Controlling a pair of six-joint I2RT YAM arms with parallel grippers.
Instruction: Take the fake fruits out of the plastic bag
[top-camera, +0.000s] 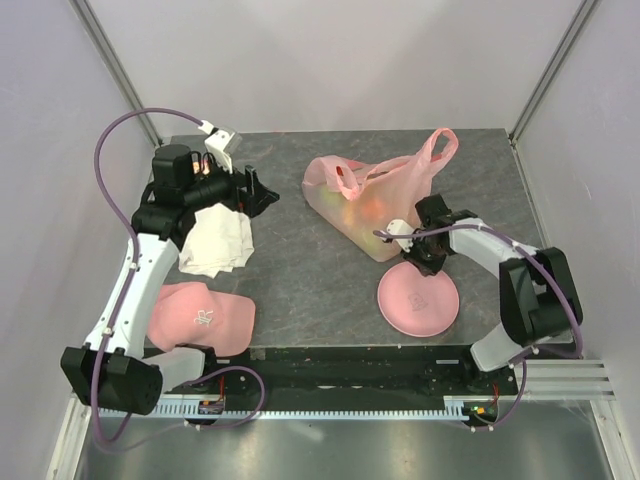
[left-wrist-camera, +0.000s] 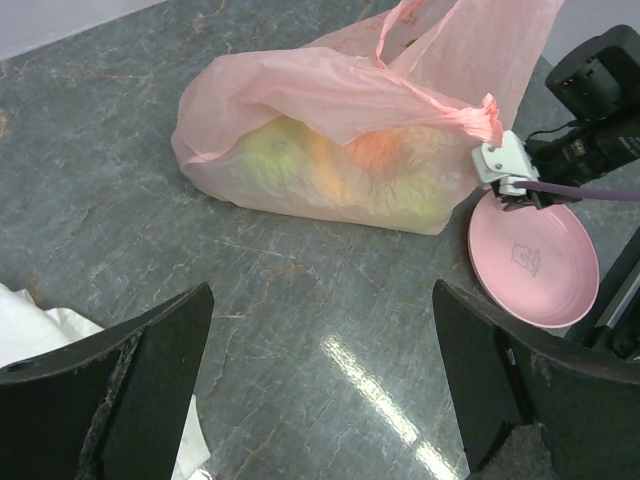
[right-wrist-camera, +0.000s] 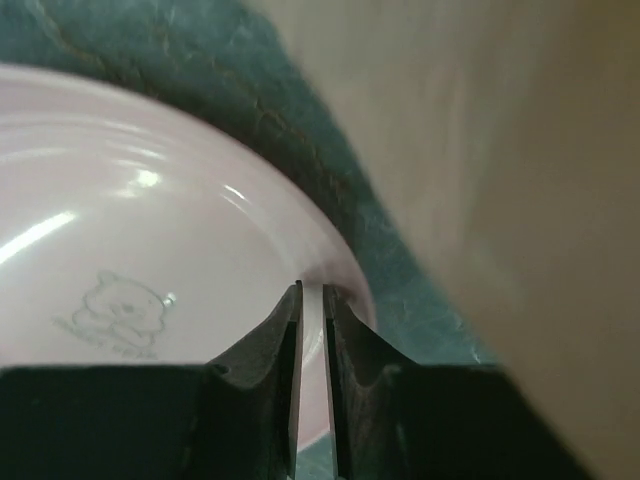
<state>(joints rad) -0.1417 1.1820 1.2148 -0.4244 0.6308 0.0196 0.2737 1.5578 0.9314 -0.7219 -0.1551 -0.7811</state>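
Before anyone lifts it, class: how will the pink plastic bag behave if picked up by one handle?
Probably floppy: the plastic bag is thin, crinkled film. It would likely sag, since the fake fruits bulge inside. Being rounded, they may shift as it tilts.

plastic bag (top-camera: 400, 185) — fake fruits (top-camera: 362, 212) inside; plate (top-camera: 418, 300) near

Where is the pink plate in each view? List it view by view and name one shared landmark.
Top external: pink plate lies near the table's front edge on the right, below the plastic bag.
Left wrist: the plate is at the right edge, mid-height.
Right wrist: the plate fills the left half, close up.
Shared landmark: the right tool, its tips at the plate's rim in every view.
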